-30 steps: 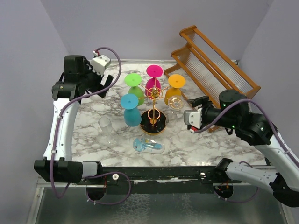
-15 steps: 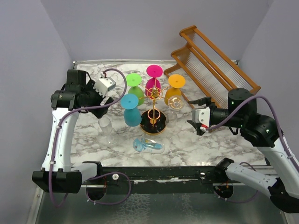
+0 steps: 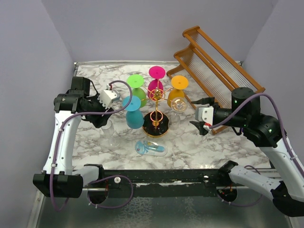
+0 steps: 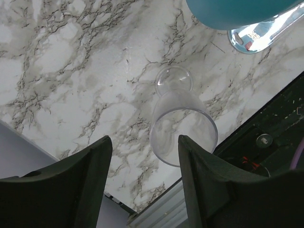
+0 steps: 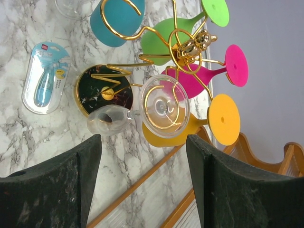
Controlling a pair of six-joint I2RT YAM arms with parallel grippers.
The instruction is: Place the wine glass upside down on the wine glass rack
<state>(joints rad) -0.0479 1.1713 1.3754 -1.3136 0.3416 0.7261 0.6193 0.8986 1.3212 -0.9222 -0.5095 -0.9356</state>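
Note:
A clear wine glass (image 3: 109, 132) stands upright on the marble table, left of the gold wire wine glass rack (image 3: 156, 115). In the left wrist view the clear wine glass (image 4: 183, 127) shows from above, just ahead of my open, empty left gripper (image 4: 142, 187). In the top view my left gripper (image 3: 99, 119) hovers beside that glass. Another clear glass (image 5: 164, 107) hangs upside down on the rack (image 5: 102, 90). My right gripper (image 5: 142, 185) is open and empty, right of the rack in the top view (image 3: 195, 117).
Blue (image 3: 132, 112), green (image 3: 136, 90), pink (image 3: 156, 81) and orange (image 3: 178, 90) glasses hang on the rack. A blue packaged item (image 3: 151, 148) lies in front of the rack. A large wooden slatted rack (image 3: 218, 66) stands at the back right.
My left gripper has come from the back left down towards the upright clear glass. My right arm has stayed to the right of the rack, still open.

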